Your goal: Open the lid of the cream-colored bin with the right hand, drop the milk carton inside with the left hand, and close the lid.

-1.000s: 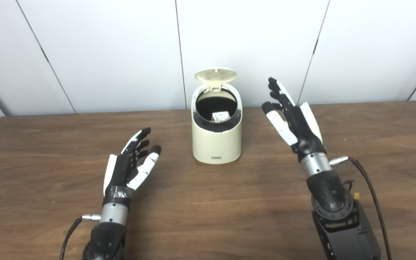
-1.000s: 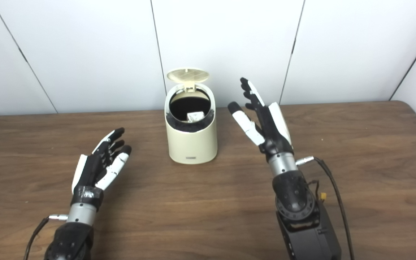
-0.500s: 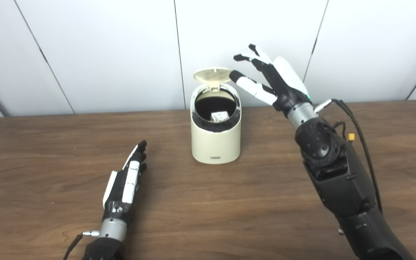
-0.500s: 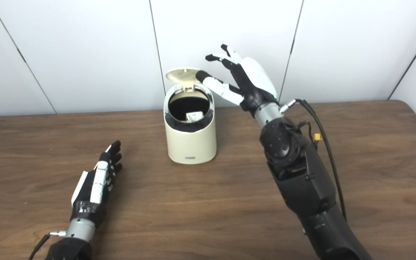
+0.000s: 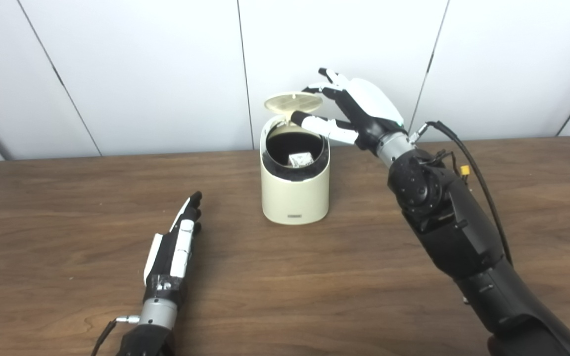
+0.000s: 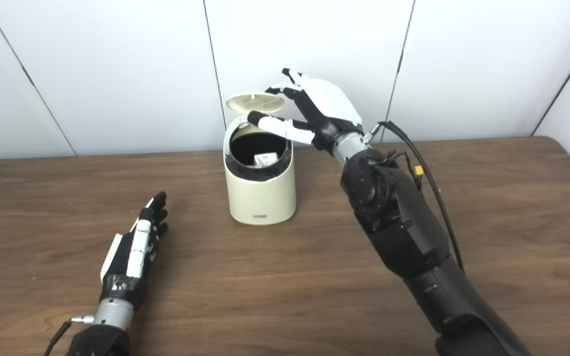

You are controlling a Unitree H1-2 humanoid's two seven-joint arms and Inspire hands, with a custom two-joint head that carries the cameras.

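your right hand (image 5: 359, 111) hangs beside the raised lid (image 5: 293, 101) of the cream bin (image 5: 294, 190), fingers (image 5: 317, 124) spread and holding nothing, one reaching over the open mouth and the others up by the lid's edge; whether any touch it you cannot tell. that placing suits pushing the lid down, the step left, since the milk carton (image 5: 302, 158) already lies inside the bin. your left hand (image 5: 173, 244) is held edge-on above the counter (image 5: 67, 207), well apart from the bin, fingers straight, close together and empty, out of the way. nothing else stands near the bin; only the finger over the opening sits in the lid's path.
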